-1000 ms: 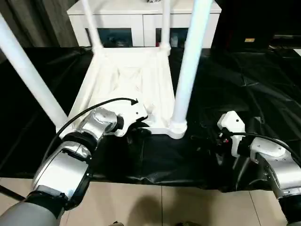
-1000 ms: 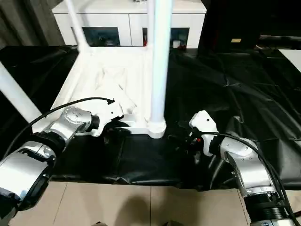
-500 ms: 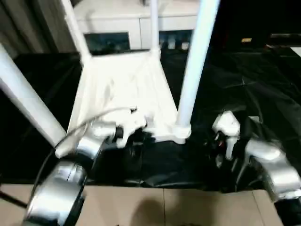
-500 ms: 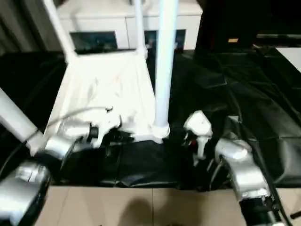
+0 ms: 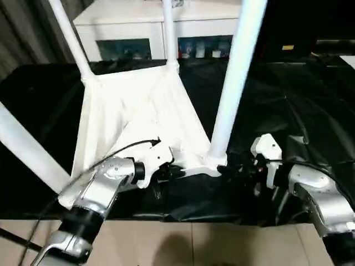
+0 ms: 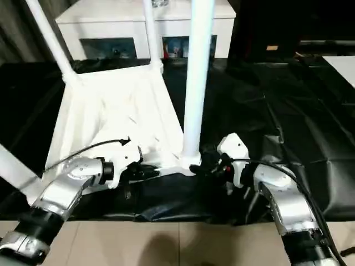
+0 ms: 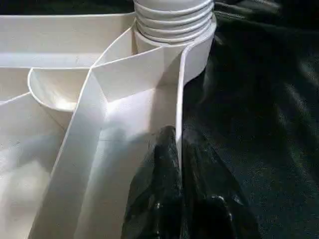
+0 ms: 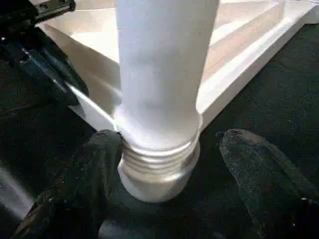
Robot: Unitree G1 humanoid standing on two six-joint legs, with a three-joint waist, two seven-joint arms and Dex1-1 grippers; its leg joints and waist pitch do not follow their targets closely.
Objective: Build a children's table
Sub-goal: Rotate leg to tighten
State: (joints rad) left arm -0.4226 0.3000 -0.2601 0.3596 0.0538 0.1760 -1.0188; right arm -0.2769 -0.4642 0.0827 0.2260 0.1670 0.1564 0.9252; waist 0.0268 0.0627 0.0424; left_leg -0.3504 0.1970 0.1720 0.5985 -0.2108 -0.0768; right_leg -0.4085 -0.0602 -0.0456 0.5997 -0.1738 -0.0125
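On the black-covered desk (image 5: 310,100) lies the upturned tabletop (image 5: 133,111); the left pincer (image 7: 177,164) clamps its near rim, while the right pincer (image 8: 164,164) stands apart around the near-right leg (image 8: 159,74).

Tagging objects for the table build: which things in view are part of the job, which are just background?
Job: tabletop, upside down; near leg in its corner socket; other legs; left gripper on the rim; right gripper around the leg base.

Background: white cabinet; black sheet.
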